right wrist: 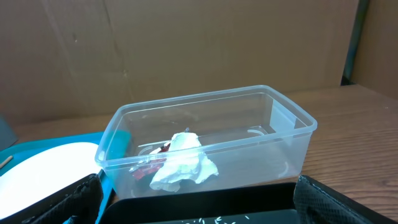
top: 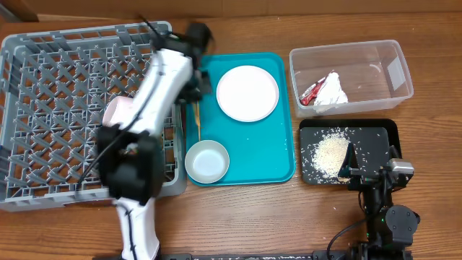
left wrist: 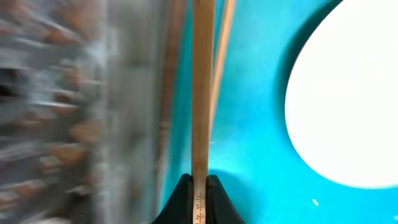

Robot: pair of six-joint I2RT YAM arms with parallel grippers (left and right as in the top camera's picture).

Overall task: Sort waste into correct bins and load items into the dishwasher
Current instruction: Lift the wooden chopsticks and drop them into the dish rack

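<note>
Wooden chopstick (left wrist: 201,93) — thin, stiff, probably light and slippery — is pinched at its patterned end by the left claw (left wrist: 200,182), white plate (left wrist: 348,106) to its right.

Overhead: fixed above, looks straight down, far enough to take in whole surface (top: 253,209); teal tray (top: 253,148) mid-frame.
Left wrist: very near, low over teal tray's edge nearest grey rack (top: 58,108), facing along chopstick (left wrist: 201,93); own left claw (left wrist: 199,186) at bottom edge; rack side blurred.
Right wrist: low, near level, off tray's far side from rack, facing clear tub (right wrist: 205,143), cardboard backdrop (right wrist: 155,50) behind.
Shared: white plate (top: 247,93) on tray in all three views; tub in overhead and right wrist.
</note>
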